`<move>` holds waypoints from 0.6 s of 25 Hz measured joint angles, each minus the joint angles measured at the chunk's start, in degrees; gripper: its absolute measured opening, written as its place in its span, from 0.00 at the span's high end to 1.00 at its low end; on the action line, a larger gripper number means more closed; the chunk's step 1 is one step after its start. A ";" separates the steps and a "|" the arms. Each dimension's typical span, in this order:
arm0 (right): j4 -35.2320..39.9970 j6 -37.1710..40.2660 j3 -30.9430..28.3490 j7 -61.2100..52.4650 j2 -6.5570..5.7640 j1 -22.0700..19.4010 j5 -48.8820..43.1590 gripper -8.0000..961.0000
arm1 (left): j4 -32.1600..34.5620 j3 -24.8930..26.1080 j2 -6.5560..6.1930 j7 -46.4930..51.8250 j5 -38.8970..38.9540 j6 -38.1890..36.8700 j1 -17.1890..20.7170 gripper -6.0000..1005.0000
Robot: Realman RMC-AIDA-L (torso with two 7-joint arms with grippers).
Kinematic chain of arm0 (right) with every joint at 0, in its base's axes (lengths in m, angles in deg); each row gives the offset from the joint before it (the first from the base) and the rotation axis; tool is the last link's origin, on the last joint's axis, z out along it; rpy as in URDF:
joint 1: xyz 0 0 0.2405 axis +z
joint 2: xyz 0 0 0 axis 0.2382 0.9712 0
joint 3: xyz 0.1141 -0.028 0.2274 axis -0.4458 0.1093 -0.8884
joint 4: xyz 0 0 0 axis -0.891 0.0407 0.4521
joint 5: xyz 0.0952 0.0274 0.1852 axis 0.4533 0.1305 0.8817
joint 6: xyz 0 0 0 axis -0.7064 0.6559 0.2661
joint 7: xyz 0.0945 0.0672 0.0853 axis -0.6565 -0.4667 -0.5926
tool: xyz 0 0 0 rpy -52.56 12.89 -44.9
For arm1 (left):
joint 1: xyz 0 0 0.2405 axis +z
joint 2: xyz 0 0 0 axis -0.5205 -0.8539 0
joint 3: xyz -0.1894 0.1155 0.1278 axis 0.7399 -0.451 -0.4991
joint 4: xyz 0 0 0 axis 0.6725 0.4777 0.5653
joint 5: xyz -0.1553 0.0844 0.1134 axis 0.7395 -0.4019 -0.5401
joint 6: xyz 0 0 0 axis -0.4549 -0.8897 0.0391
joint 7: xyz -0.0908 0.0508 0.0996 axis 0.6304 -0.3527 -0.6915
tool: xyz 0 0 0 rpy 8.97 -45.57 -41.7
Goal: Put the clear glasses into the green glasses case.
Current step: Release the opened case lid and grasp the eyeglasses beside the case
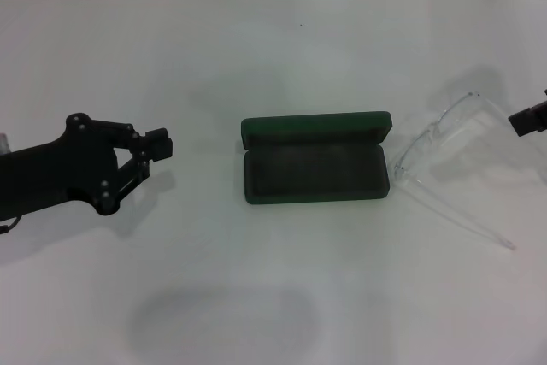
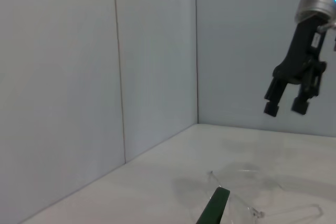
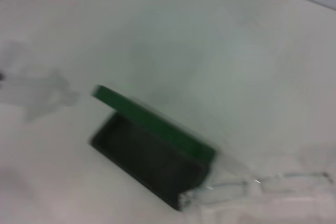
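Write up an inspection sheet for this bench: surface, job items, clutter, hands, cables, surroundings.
Surface: plain white table.
Job items: dark green rectangular hard glasses case lies open and empty at the centre; clear plastic wraparound glasses lie on the table beside its right end, arms unfolded.
Clutter: nothing seen.
Hands: left hand raised at the left, apart from the case; right hand raised above the glasses, open, holding nothing.
Cables: nothing seen.
Surroundings: pale panelled walls.

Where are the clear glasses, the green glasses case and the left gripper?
clear glasses [image 1: 427, 144]: head view, on the lens front.
green glasses case [image 1: 314, 174]: head view, on the open tray's dark lining.
left gripper [image 1: 161, 144]: head view, at the fingertips.
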 joint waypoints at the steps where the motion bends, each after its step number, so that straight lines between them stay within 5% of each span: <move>1: -0.61 -0.61 0.93 -0.90 0.08 0.70 -1.75 0.14 | 0.07 -0.05 -0.10 0.41 -0.12 -0.04 0.02 0.93; 7: -8.17 -5.89 1.94 -4.25 1.43 3.89 -7.83 0.15 | 0.39 -0.84 -0.25 3.86 -0.90 -0.28 -0.50 0.93; 15: -13.85 -7.41 5.48 2.88 0.41 8.14 -8.52 0.17 | 0.38 -0.75 -0.04 4.14 -1.09 0.10 -0.83 0.93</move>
